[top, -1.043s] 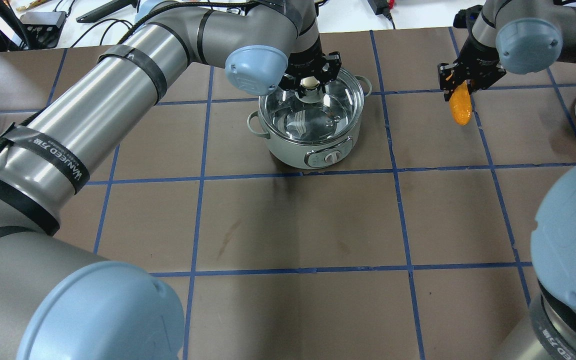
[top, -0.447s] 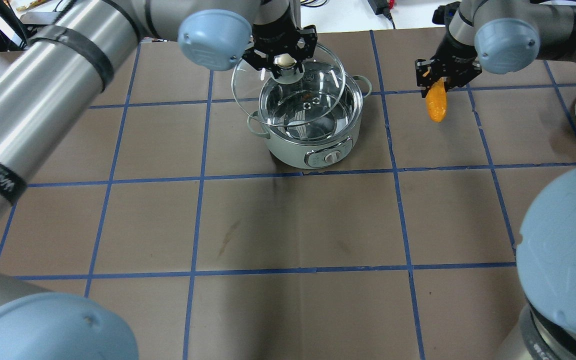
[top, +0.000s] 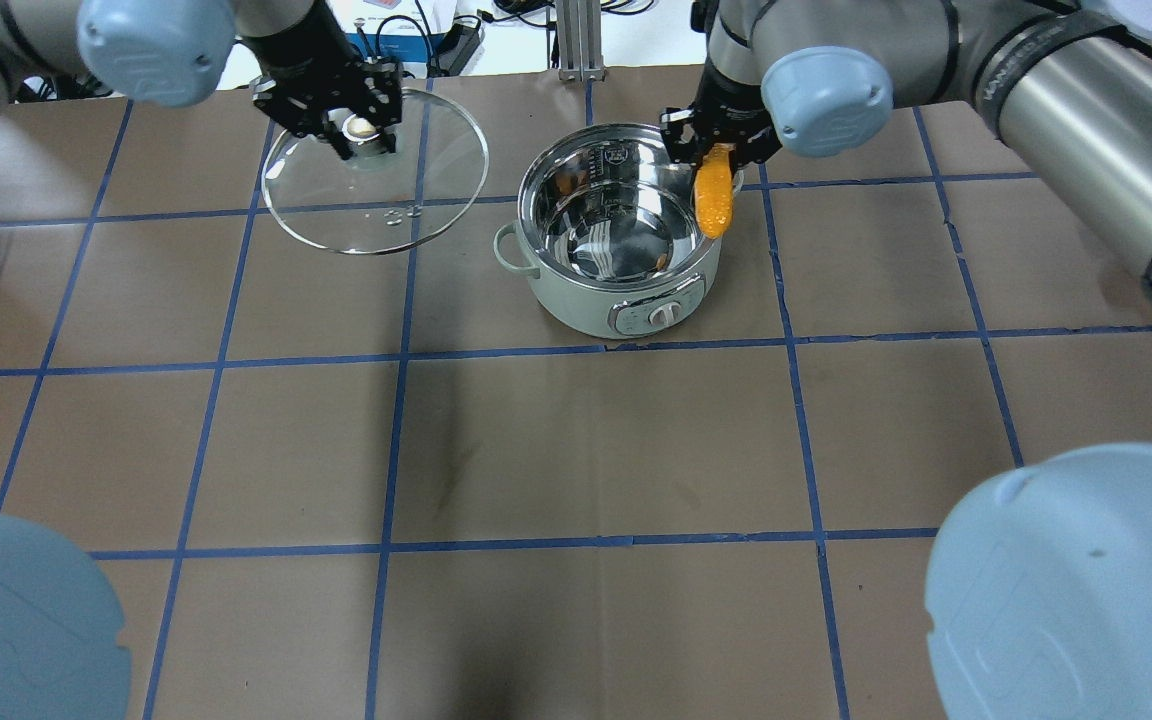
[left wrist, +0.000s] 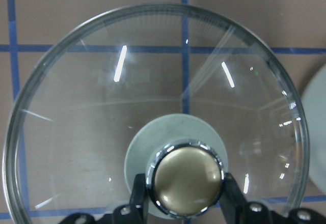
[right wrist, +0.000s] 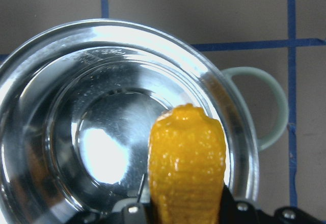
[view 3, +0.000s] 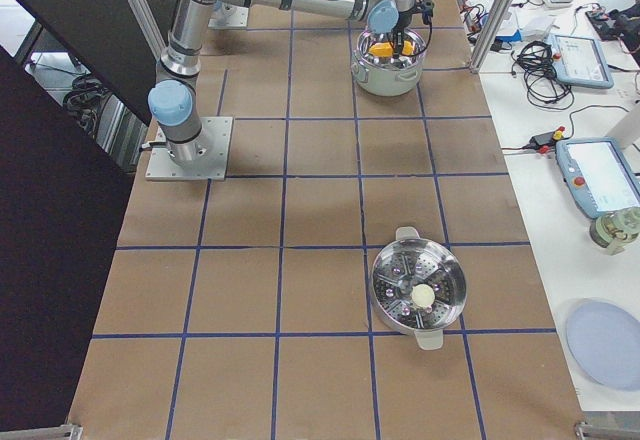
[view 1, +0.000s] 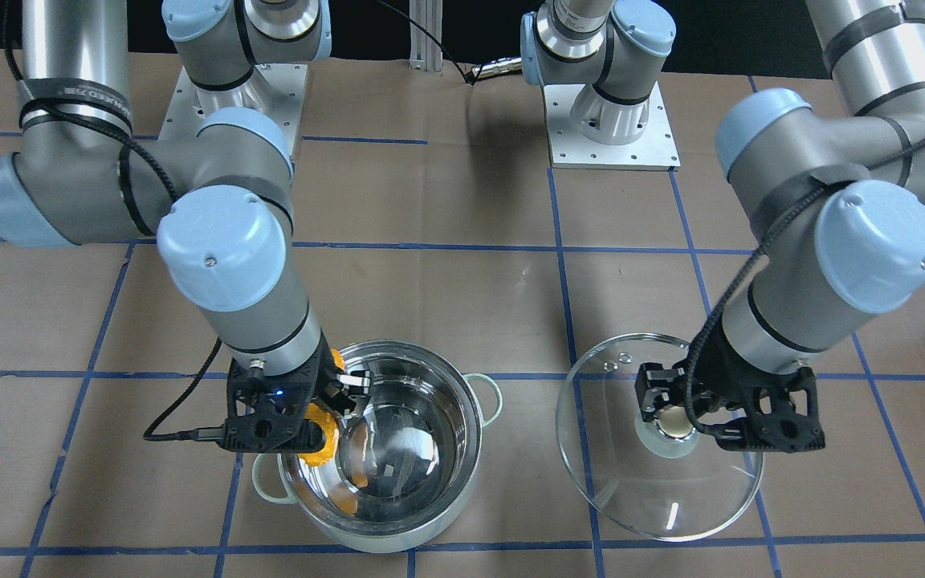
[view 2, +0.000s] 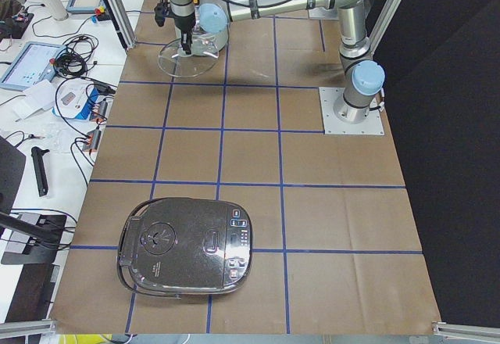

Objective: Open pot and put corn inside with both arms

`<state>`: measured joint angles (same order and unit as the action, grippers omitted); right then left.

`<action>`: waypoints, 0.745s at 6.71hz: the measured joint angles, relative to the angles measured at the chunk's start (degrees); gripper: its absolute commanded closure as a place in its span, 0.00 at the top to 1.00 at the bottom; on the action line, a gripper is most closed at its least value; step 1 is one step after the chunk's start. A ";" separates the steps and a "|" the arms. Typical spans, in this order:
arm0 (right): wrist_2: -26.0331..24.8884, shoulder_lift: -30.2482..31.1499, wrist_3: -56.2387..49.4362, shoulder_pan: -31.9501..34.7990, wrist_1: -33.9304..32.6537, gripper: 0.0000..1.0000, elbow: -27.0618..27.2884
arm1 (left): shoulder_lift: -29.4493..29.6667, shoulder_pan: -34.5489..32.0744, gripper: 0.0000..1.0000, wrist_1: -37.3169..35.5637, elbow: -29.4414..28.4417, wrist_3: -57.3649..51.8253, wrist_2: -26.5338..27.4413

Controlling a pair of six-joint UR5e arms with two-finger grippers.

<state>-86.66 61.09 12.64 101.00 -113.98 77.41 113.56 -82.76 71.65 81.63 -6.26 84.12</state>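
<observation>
Clamping the corn cob (top: 715,203) that hangs beneath it over the uncovered pot (top: 584,298), the right pincer (top: 715,157) has still to move the cob in over the middle and lower it before the release, while the left pincer (top: 356,134), closed on the knob (left wrist: 186,180), holds the glass lid (top: 376,203) aside.

From my end I count two arms, a left arm (view 1: 816,265) and a right arm (view 1: 246,297). At the tabletop (top: 586,450) I make out one pot (top: 586,300), one lid (top: 336,210), one corn (top: 714,200), one rice cooker (view 2: 187,246) and one steamer (view 3: 440,270). The pot has two loop handles (view 1: 488,399). The steamer holds one pale round piece (view 3: 424,295).
</observation>
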 measured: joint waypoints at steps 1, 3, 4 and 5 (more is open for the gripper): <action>0.02 -2.15 1.58 1.70 -3.37 0.11 -0.14 | 1.01 3.19 0.17 -8.34 6.52 -4.08 -0.09; -0.11 -6.40 3.22 3.77 -8.04 0.22 -0.14 | 4.24 6.35 1.00 -21.10 14.38 -8.03 -0.24; -0.13 -7.57 3.23 4.08 -8.66 0.98 -0.05 | 4.61 6.66 1.00 -22.87 15.44 -7.74 -0.25; -0.69 -8.31 3.11 4.17 -8.92 1.00 0.02 | 3.67 5.97 1.00 -22.62 15.61 -5.72 -0.15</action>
<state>-87.35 52.78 15.75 105.17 -122.90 77.43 117.23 -76.79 49.03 97.24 -11.98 83.97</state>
